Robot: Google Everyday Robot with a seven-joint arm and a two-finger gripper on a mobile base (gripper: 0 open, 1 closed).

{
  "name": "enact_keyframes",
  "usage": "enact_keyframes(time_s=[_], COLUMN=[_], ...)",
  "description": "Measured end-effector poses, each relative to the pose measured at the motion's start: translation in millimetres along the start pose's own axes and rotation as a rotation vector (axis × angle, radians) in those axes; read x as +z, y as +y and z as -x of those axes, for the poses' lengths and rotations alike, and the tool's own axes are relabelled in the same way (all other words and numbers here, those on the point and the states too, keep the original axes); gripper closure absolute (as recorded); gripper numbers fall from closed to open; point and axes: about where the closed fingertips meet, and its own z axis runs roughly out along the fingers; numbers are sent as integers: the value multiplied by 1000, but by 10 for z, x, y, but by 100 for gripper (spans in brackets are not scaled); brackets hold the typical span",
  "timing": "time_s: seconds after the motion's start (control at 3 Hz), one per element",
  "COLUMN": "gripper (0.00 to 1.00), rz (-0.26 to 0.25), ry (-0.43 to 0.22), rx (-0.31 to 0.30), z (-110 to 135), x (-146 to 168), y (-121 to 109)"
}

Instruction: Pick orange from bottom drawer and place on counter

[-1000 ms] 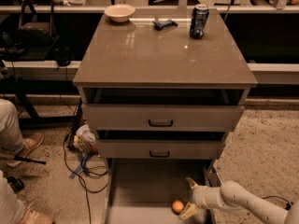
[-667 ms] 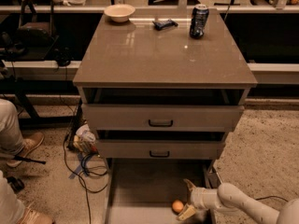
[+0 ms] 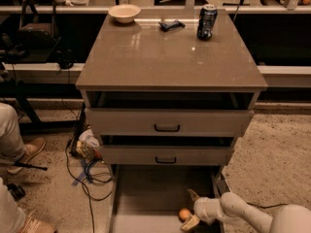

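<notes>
Camera view: gripper point(image 3: 191, 209) sits low in the drawer point(image 3: 146, 191), jaws apart, flanking the orange point(image 3: 184, 213).

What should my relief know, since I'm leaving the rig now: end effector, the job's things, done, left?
The end effector is open, low in the bottom drawer, fingers either side of the orange, not closed on it.
The orange rests on the drawer floor, right side.
On the counter: a bowl and a can at its far edge.
Done: drawer open, reach made.
Left: grasp, lift, place on counter.
</notes>
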Motion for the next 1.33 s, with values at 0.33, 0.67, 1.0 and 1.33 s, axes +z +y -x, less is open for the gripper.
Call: enact_keyframes(time_s=[0.33,0.67,1.0,1.33], gripper=[0,18,41,64], rz=[14,20,25,21], ry=[18,30,34,27], rx=[11,16,18,13], z=[-130,-199,-232,-222], x=[143,212,244,210], y=[-10,-21,-22,-37])
